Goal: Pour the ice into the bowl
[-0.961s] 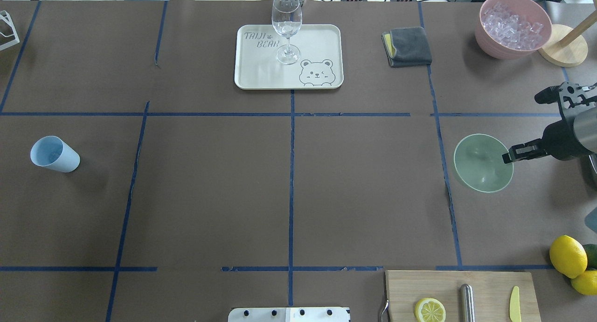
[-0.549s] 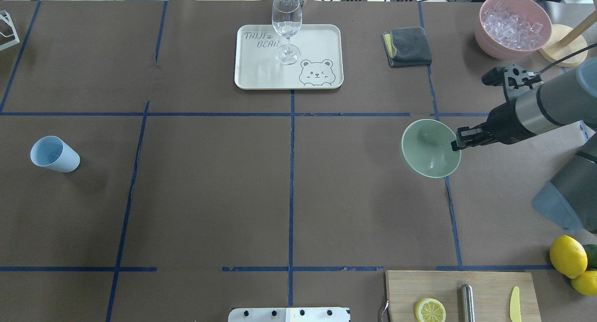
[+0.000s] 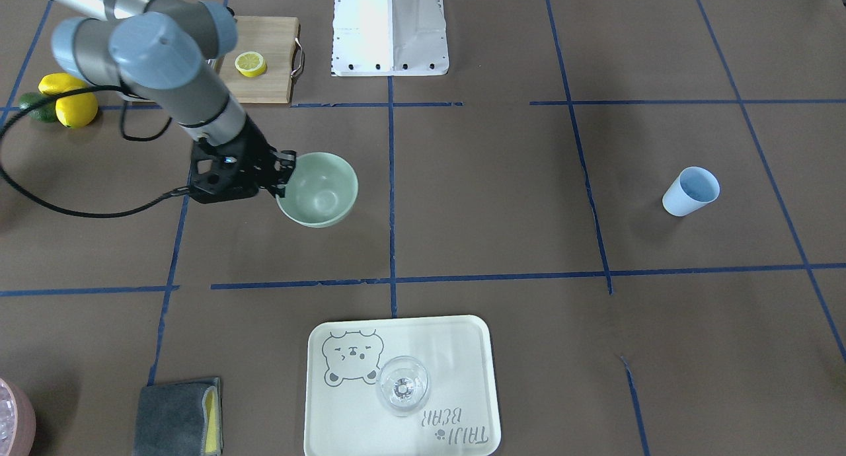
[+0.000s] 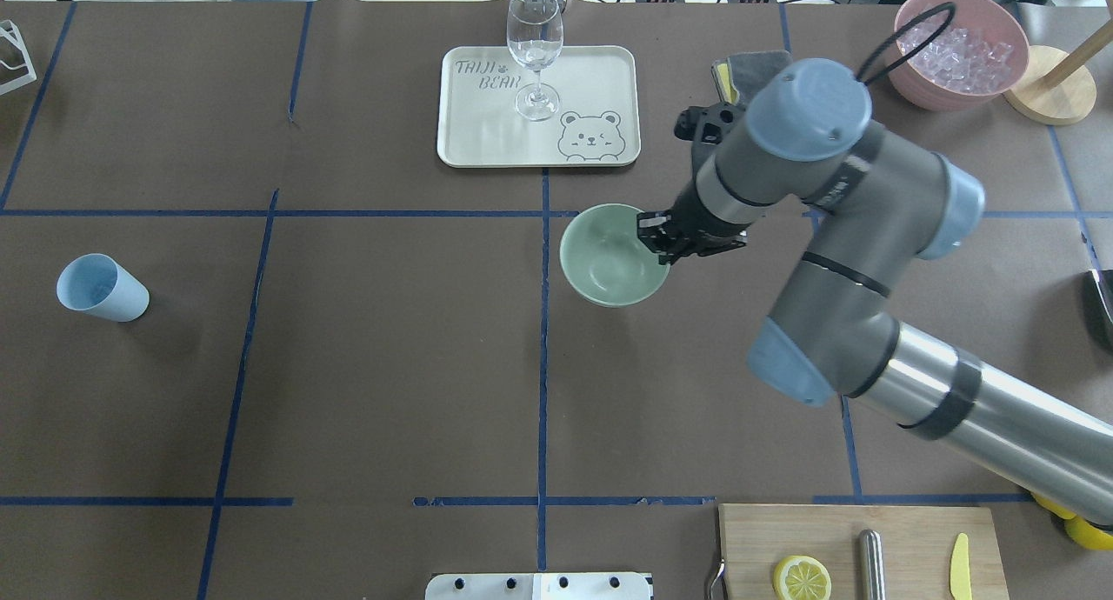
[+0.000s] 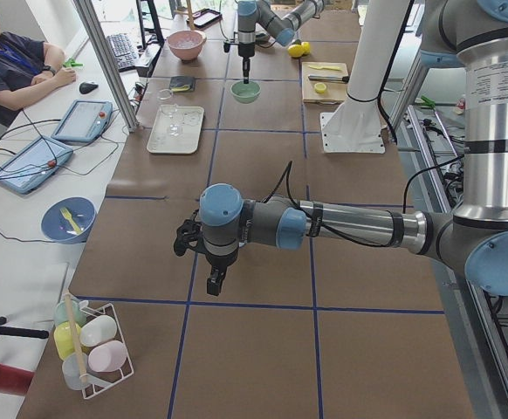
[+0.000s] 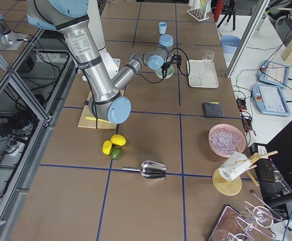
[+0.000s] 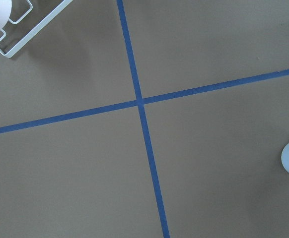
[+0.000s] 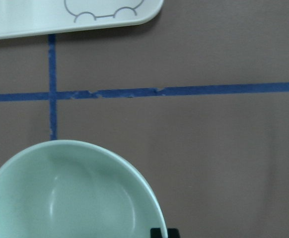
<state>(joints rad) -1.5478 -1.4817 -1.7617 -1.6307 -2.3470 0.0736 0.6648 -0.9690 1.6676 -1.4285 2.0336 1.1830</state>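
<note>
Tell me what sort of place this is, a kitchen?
Most likely a robotics lab staged like a drinks counter. The table is marked into squares with blue tape, a robot arm holds a mint-green bowl in its end effector, and a person sits at a side desk with tablets.

A wide table covered in brown paper fills the middle of the room, divided into rectangles by blue tape lines. A white desk runs along one long edge, with slanted aluminium posts rising between the two. Beyond the opposite long edge stands an open metal frame holding loose cables. The light is bright and even, with soft shadows.
</note>
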